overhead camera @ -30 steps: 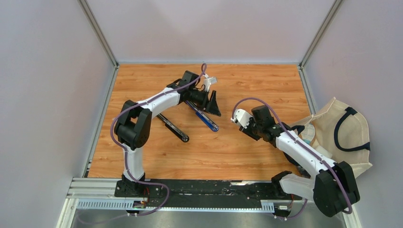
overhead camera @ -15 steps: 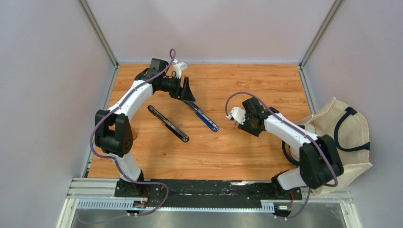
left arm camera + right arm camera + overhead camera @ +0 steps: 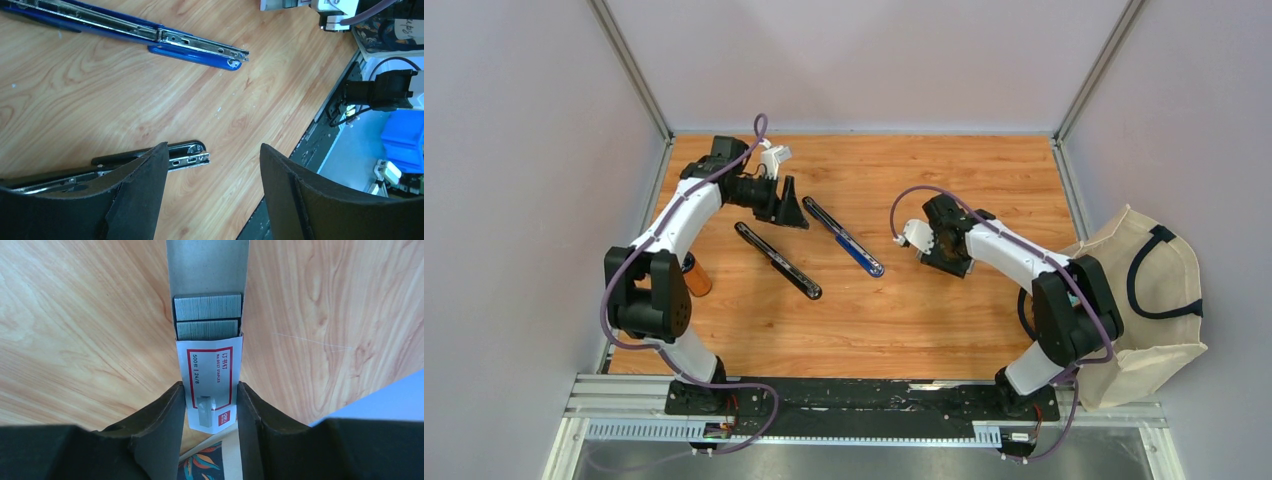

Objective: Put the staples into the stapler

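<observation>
Across the desk [image 3: 904, 320], the left end effector [image 3: 213, 145] has swung back, open and empty. The black stapler [image 3: 776, 260] lies beneath its fingertips and the blue stapler [image 3: 844, 238] farther ahead, both opened flat. The right end effector [image 3: 210, 386], now nearer, grips the staple box [image 3: 209, 365]. Grey staple strips [image 3: 207, 307] are exposed just ahead of its fingers, so loading looks imminent.

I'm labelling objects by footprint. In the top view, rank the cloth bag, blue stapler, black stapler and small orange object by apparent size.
1. Cloth bag, clearly largest.
2. Blue stapler and black stapler: both lie opened out, alike in length, so unranked.
3. Orange object, smallest.
</observation>
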`<action>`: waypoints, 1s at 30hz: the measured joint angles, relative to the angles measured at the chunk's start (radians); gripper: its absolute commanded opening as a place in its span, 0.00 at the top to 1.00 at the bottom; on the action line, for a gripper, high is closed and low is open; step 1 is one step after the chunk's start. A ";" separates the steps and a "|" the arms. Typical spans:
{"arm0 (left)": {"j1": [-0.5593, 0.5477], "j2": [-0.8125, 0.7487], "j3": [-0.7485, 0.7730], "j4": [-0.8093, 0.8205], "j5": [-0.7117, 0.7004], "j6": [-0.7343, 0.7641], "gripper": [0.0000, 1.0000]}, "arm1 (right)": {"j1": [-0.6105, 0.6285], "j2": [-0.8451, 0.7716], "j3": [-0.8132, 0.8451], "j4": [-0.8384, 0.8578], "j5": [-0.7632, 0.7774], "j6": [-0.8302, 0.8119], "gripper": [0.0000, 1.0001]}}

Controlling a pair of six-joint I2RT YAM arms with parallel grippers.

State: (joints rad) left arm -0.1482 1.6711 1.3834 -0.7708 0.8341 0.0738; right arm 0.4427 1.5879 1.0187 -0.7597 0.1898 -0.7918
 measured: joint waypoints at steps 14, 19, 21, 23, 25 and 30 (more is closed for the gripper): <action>0.050 -0.075 -0.055 -0.025 0.038 0.020 0.25 | -0.012 0.020 0.117 -0.119 -0.111 -0.029 0.56; 0.057 -0.093 -0.063 -0.024 0.051 0.022 0.25 | -0.023 0.014 0.110 -0.113 -0.130 -0.037 0.56; 0.058 -0.094 -0.064 -0.025 0.054 0.023 0.25 | -0.035 0.025 0.109 -0.106 -0.132 -0.042 0.55; 0.058 -0.095 -0.068 -0.027 0.055 0.027 0.25 | -0.043 0.046 0.105 -0.085 -0.132 -0.054 0.52; 0.058 -0.095 -0.068 -0.033 0.055 0.035 0.25 | -0.048 0.071 0.098 -0.064 -0.132 -0.067 0.50; 0.065 -0.117 -0.074 -0.053 0.058 0.048 0.25 | -0.049 0.124 0.095 -0.032 -0.137 -0.096 0.39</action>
State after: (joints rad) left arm -0.0834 1.5543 1.3094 -0.8238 0.8921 0.1223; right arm 0.3939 1.7119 1.1133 -0.7918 0.0528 -0.8875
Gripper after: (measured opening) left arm 0.747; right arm 0.536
